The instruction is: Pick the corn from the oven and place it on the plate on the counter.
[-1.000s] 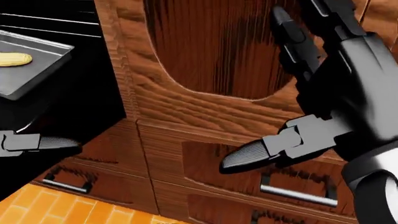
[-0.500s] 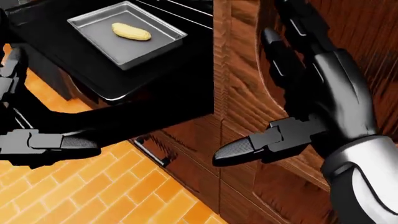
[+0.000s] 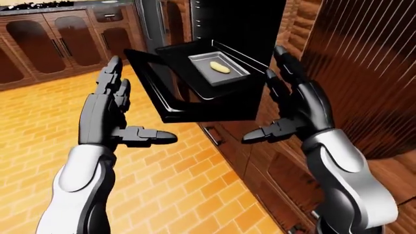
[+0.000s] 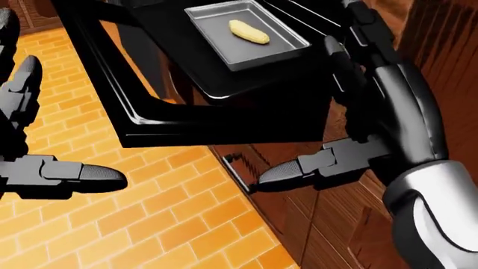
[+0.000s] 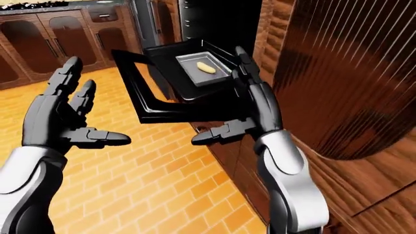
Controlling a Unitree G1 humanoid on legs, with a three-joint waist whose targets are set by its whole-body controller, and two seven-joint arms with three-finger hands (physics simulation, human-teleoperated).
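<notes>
1. Left-eye view shows both hands held up with nothing in them. The left hand [image 3: 113,114] has its fingers spread straight and its thumb poking out to the right. The right hand [image 3: 296,109] looks the same, with its thumb poking to the left.
2. Both arms reach up from the bottom of the view, palms facing each other.
3. Between the hands, higher in the view, the black oven door [image 3: 195,97] hangs open and flat. Wooden cabinets [image 3: 364,73] stand on the right, and an orange brick floor [image 3: 39,112] is on the left.
4. A gray tray [image 4: 246,33] sits on a rack pulled out over the door. The corn [image 4: 249,31] lies near the middle of the tray.
5. The corn is above the right hand's thumb and to the left of its fingers, not touching. The left hand is well apart from it.
</notes>
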